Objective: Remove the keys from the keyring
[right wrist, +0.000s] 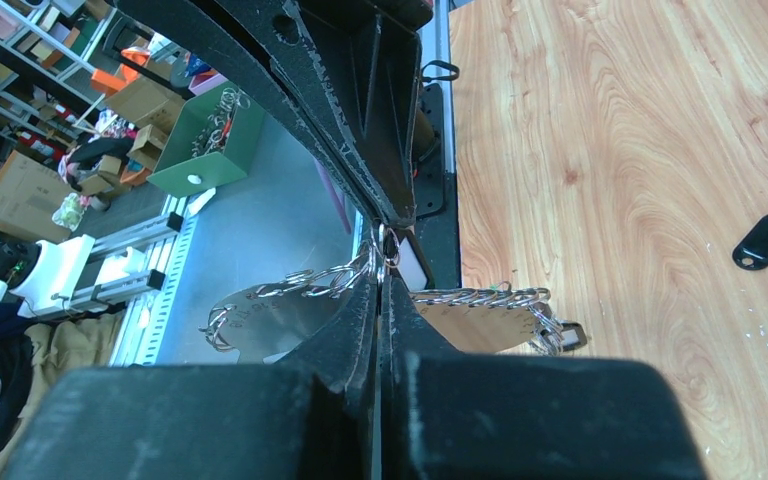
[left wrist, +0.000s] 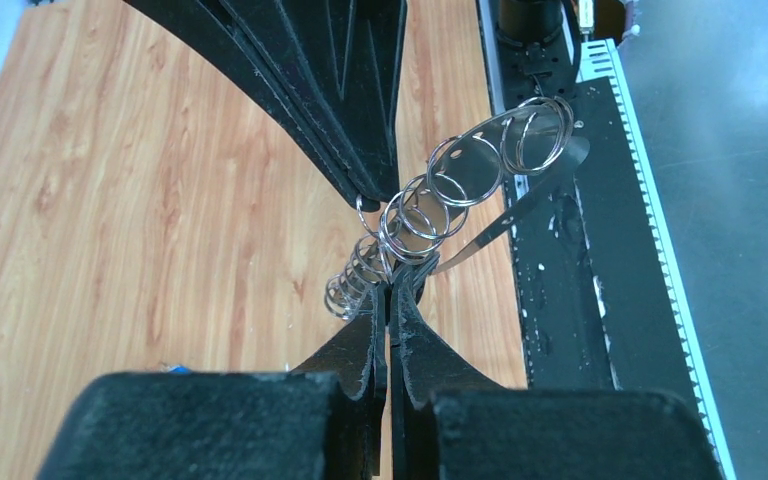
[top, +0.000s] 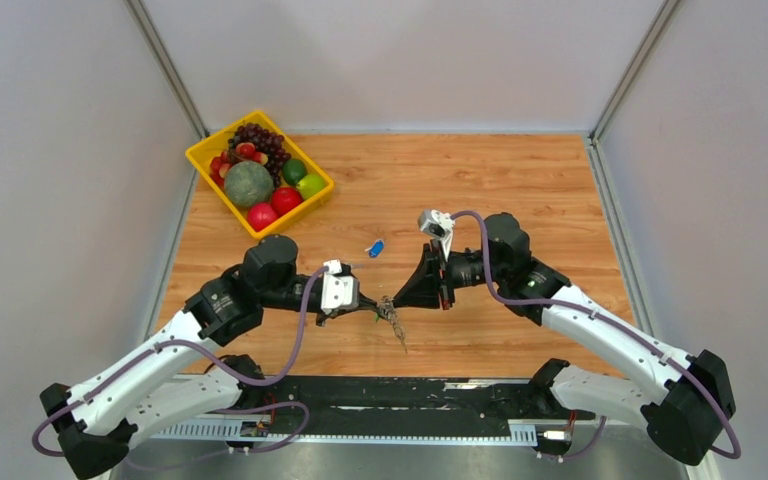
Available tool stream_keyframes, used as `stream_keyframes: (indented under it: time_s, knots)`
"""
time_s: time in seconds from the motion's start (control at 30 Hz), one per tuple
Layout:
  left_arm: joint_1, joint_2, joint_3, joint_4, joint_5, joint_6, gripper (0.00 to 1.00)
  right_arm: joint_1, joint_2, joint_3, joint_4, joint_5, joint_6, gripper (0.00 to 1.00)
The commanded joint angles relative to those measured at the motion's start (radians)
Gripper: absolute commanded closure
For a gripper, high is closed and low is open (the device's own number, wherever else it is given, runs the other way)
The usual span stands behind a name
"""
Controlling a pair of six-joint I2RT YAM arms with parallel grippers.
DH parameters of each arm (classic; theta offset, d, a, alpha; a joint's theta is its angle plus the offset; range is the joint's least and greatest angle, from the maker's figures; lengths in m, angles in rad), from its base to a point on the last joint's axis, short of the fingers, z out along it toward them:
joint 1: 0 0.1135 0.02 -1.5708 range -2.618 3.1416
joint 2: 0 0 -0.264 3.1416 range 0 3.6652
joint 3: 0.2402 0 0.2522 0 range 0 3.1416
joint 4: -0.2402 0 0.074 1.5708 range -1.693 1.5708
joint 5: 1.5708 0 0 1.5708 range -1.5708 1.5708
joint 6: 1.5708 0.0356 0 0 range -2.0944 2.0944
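The left jaws and right jaws meet tip to tip well above the worktop [top: 520, 190], both clamped on the keyring [right wrist: 389, 247]. The keys [top: 397, 326] hang below, seemingly threaded; one blue-tagged piece [top: 374, 246] lies loose nearby, so most work remains

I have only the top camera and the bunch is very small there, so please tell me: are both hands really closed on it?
Observer: Yes for the left. Its wrist view shows the left hand shut, its tips in the key bunch.
Operator: How does the bunch look from close?
Observer: It is a chain of many small silver split rings, with a thin flat metal strip beside.
Operator: And the right hand?
Observer: Shut too, in its wrist view; flat metal keys stick out on both sides of it.
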State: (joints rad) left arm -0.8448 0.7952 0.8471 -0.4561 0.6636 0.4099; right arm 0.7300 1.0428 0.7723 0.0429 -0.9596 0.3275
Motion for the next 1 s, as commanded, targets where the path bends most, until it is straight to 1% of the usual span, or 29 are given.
stream_keyframes:
  time_s: [0.0, 0.2, 0.37, 0.63, 0.83, 0.97]
  knots:
    - [-0.002, -0.025, 0.04, -0.037, -0.025, 0.054, 1.0, -0.004, -0.022, 0.005, 0.052, -0.014, 0.022, 1.0]
    - [-0.002, -0.049, 0.023, 0.012, -0.019, 0.046, 1.0, -0.004, 0.007, 0.006, 0.052, -0.029, 0.03, 1.0]
    - [-0.003, -0.078, -0.01, 0.091, -0.005, 0.031, 1.0, -0.003, 0.027, 0.007, 0.054, -0.034, 0.033, 1.0]
    - [-0.002, -0.103, -0.056, 0.207, 0.077, -0.005, 1.0, -0.002, 0.051, 0.017, 0.068, -0.04, 0.039, 1.0]
    - [-0.002, -0.095, -0.074, 0.239, 0.1, -0.028, 1.0, 0.003, 0.045, 0.023, 0.081, -0.04, 0.042, 1.0]
    - [-0.001, -0.086, -0.094, 0.314, 0.125, -0.067, 1.0, 0.017, 0.063, 0.044, 0.09, -0.042, 0.046, 1.0]
